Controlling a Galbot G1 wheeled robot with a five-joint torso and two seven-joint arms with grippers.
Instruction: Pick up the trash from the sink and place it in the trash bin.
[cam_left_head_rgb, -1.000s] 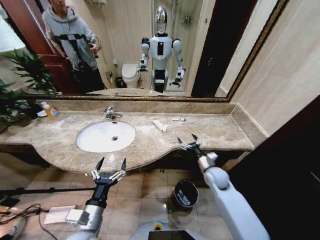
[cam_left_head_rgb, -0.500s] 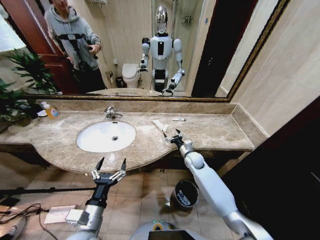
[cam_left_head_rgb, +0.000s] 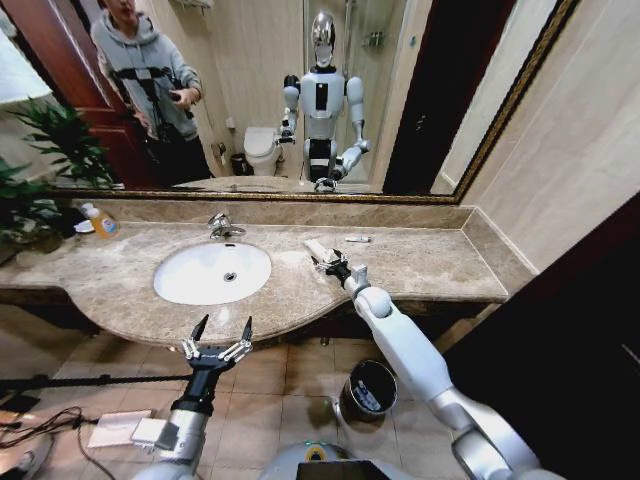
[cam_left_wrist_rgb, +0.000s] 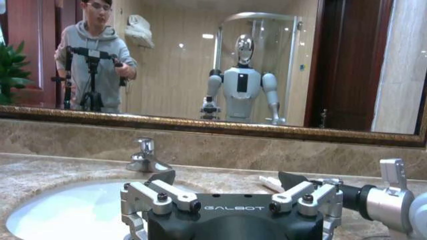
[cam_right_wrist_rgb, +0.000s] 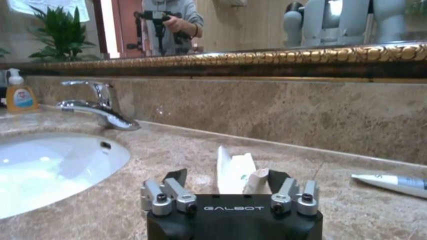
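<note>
Head view: right gripper (cam_left_head_rgb: 329, 263) reached out over beige-brown marble countertop (cam_left_head_rgb: 420, 265), fingers spread, nothing held, tips at flat white crumpled wrapper (cam_left_head_rgb: 318, 249). Wrapper lies on counter beside white oval sink (cam_left_head_rgb: 212, 272), not in it. Slim white tube w/ blue end (cam_left_head_rgb: 357, 239) lies near, toward mirror. Left gripper (cam_left_head_rgb: 217, 345) parked low before counter edge, spread, empty. Round shiny dark trash bin (cam_left_head_rgb: 369, 388) on floor below.

Advice: wrapper thin, limp on slick stone, so straddle it, press low, pinch midsection. Tube round, may roll.
</note>
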